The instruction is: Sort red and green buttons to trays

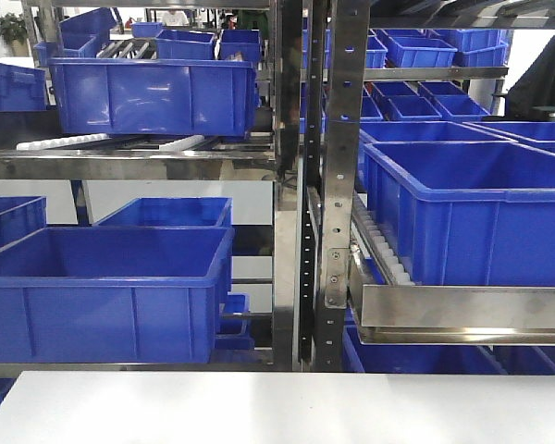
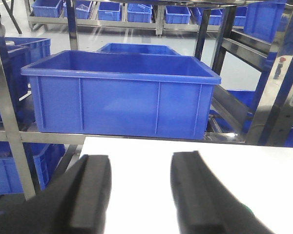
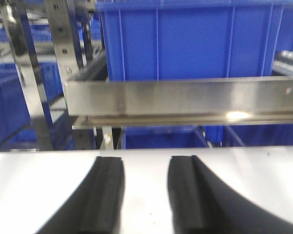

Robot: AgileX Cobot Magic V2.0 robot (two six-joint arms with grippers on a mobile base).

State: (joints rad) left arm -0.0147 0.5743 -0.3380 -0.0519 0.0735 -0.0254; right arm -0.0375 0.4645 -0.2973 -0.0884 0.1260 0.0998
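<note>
**Trays out of shot, a green button just peeking out; both grippers open over the table**

A bit of a green button shows beside the left gripper's right-hand finger; trays appear in none of the three views, so their place cannot be told. The front camera counts more than a dozen blue crates on the steel rack [image 1: 338, 185]. The biggest are one at lower left [image 1: 102, 287] and one at right [image 1: 472, 213] behind a steel shelf lip [image 1: 462, 310].

The white table [image 1: 277, 407] fills the near foreground. Its far edge runs just beside the rack, with bare surface across its width.

There are two grippers, each with two black fingers. The left gripper [image 2: 141, 195] hangs low over the table, pointing at the lower-left crate [image 2: 122, 97], fingers spread with nothing between them. The right gripper [image 3: 145, 195] is likewise parted and unladen, level and facing the shelf lip [image 3: 185, 97].
</note>
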